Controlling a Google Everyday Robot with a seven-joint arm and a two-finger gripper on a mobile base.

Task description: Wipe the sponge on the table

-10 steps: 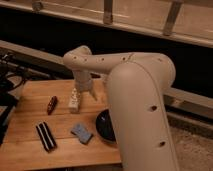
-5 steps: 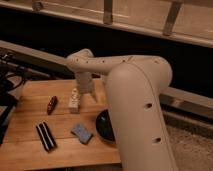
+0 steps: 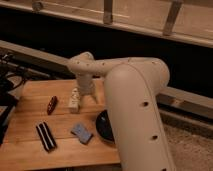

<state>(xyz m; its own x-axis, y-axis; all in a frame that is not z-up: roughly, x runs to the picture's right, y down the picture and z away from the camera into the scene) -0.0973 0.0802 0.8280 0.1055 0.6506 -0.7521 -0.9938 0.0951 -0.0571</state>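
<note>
The sponge (image 3: 81, 133), a small flat blue-grey pad, lies on the light-brown wooden table (image 3: 30, 95) near its front middle. My white arm reaches from the right and bends down over the back of the table. The gripper (image 3: 80, 98) hangs at its end, low over the wood and well behind the sponge, apart from it. A small whitish piece (image 3: 74, 101) sits right beside the gripper; whether it belongs to the gripper or lies on the table is unclear.
A dark bowl (image 3: 103, 126) sits just right of the sponge, partly hidden by my arm. A black block with a white stripe (image 3: 46, 136) lies front left, and a small red object (image 3: 52, 104) is left of the gripper. Dark equipment (image 3: 6, 85) stands past the table's left edge.
The arm's elbow has drifted slightly to the left and down. The sponge and the other objects have stayed where they were.
</note>
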